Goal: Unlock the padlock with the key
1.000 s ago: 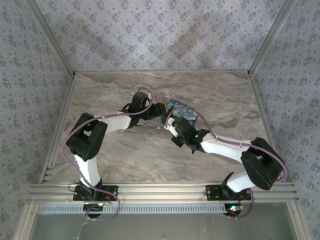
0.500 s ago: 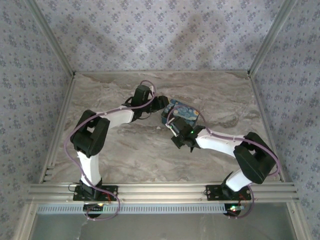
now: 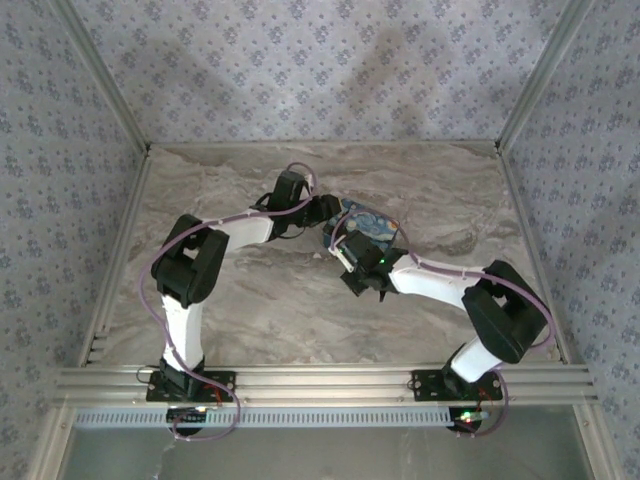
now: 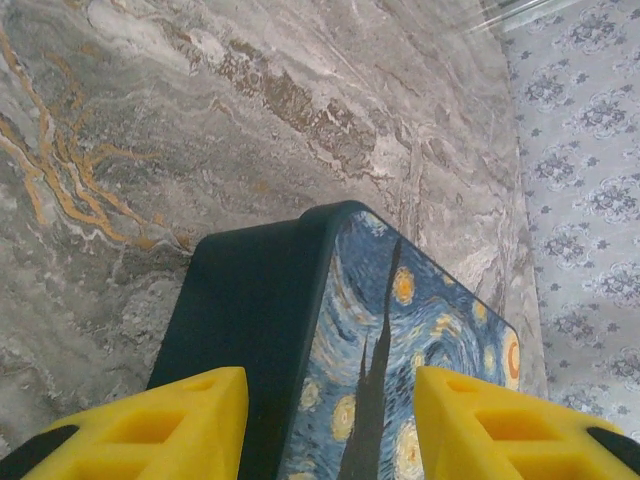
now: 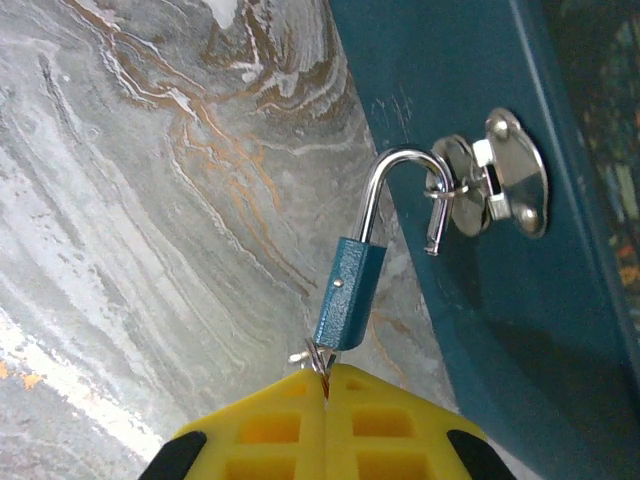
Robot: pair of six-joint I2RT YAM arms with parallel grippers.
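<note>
At the box's (image 5: 500, 330) side: key in the padlock (image 5: 348, 292), unlocking likely near done.
The right claw (image 5: 327, 385) is pinched tight on the key (image 5: 313, 356) at the lock's base. The left claw (image 4: 330, 410) gapes wide astride the box, gripping nothing evident. The lock's long axis runs from the right claw to the hasp (image 5: 500, 170), with the shackle boxward and one leg seemingly free. Next, the shackle probably needs unhooking.

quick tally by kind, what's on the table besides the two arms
box: 1
padlock: 1
key: 1
hasp: 1
total: 4
</note>
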